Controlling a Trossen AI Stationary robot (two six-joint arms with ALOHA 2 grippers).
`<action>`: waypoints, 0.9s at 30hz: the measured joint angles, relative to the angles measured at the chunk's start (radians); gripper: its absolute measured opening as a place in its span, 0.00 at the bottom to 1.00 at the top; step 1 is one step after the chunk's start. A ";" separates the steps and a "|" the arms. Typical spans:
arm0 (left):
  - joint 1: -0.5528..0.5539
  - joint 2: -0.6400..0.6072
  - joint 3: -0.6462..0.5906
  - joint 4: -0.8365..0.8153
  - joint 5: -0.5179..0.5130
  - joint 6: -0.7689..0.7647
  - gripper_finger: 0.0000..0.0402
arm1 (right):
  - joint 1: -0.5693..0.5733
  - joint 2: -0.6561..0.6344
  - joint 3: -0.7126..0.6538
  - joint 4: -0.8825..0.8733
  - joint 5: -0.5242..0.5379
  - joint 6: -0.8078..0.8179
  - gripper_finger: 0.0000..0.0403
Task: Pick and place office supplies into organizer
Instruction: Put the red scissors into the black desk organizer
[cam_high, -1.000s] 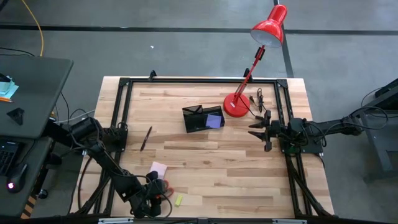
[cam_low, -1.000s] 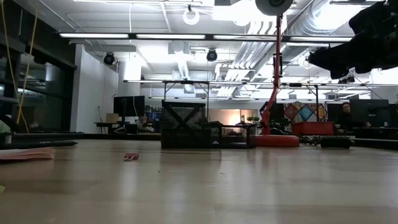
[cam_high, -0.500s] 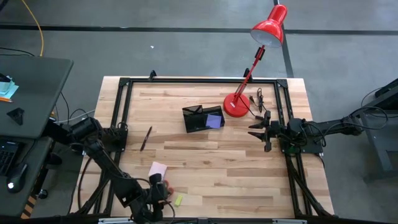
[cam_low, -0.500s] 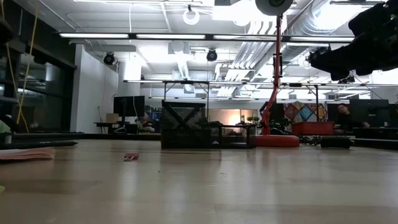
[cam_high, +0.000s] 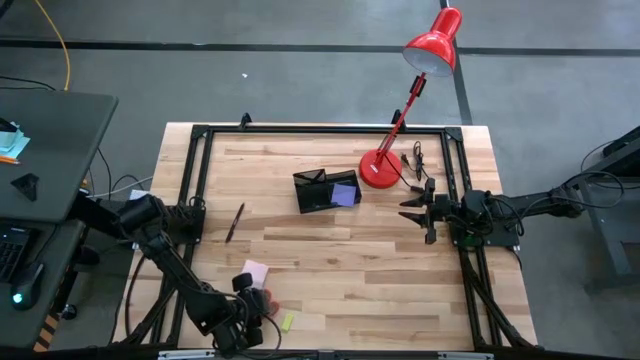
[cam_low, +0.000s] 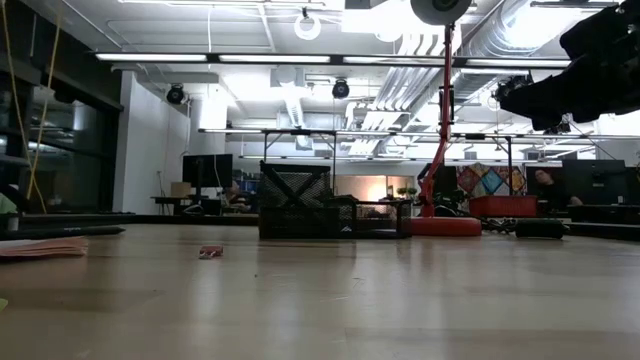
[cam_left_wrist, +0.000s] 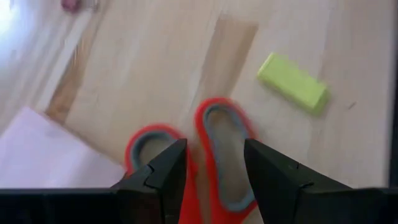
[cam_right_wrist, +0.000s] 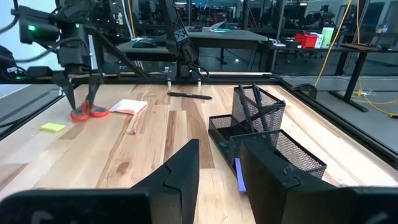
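The left gripper (cam_left_wrist: 211, 163) hangs directly over the scissors (cam_left_wrist: 205, 155) near the table's front edge, toward its left corner. In the left wrist view the two red handle loops lie right between and just beyond the two fingers, with one finger (cam_left_wrist: 163, 171) over the smaller loop and the other beside the larger loop. The blades are hidden under the gripper, so the long axis seems to run back beneath the wrist. The jaws stand partly open with a narrow gap, and nothing is clamped between them. Whether the tips already touch the handles cannot be told.

The pink pad (cam_high: 255, 271) lies just beside the scissors, and the yellow piece (cam_high: 287, 322) lies near them on the other side. A pen (cam_high: 235, 221) lies nearer the left edge, well apart. The organizer (cam_high: 326, 189) stands toward the back edge near the middle, beside the lamp (cam_high: 380, 170), with a purple pad (cam_high: 345, 195) already in it.

The left arm is much the nearer to the scissors. The right gripper (cam_high: 412, 208) waits by the right edge, narrowly open and empty
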 joint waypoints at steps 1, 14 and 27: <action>0.000 0.006 0.000 -0.002 0.006 -0.002 0.38 | 0.000 0.001 0.000 0.000 0.000 0.000 0.27; 0.001 0.025 0.000 -0.032 -0.004 -0.004 0.38 | 0.000 -0.001 0.000 -0.001 0.000 0.000 0.27; 0.014 0.067 0.004 -0.045 0.008 0.003 0.38 | 0.000 -0.001 0.000 -0.001 0.002 0.000 0.27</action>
